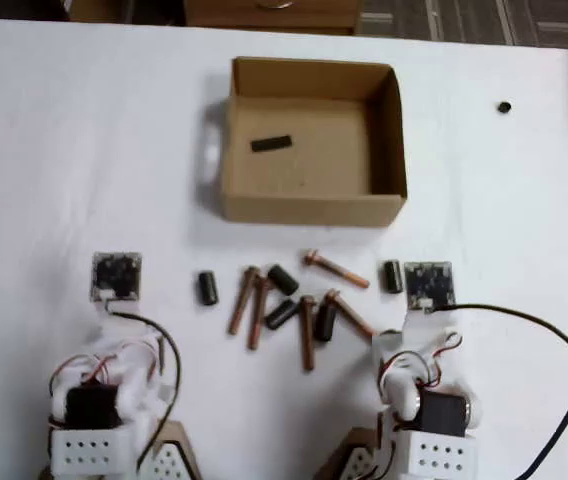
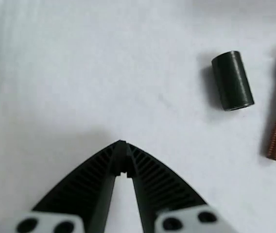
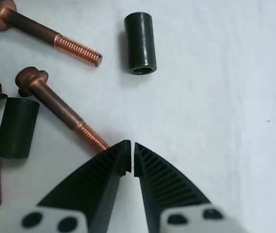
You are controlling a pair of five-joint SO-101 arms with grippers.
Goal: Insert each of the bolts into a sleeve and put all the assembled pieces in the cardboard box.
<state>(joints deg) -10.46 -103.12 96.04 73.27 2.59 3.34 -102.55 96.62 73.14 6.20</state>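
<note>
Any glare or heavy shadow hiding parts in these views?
High view: only a soft shadow beside the cardboard box, no glare. Left wrist view: faint shadows beside the sleeve and ahead of the left gripper. Right wrist view: even light, bolts unobscured.

One piece (image 1: 271, 144) in the cardboard box (image 1: 309, 208) — bolts (image 1: 336, 268), sleeves (image 1: 207, 288) before it

I count five copper bolts (image 1: 307, 332) and five loose black sleeves (image 1: 207, 288). There is one cardboard box (image 1: 314, 208) holding one more dark cylindrical piece (image 1: 271, 144). I also count one small dark object (image 1: 504, 107).
</note>
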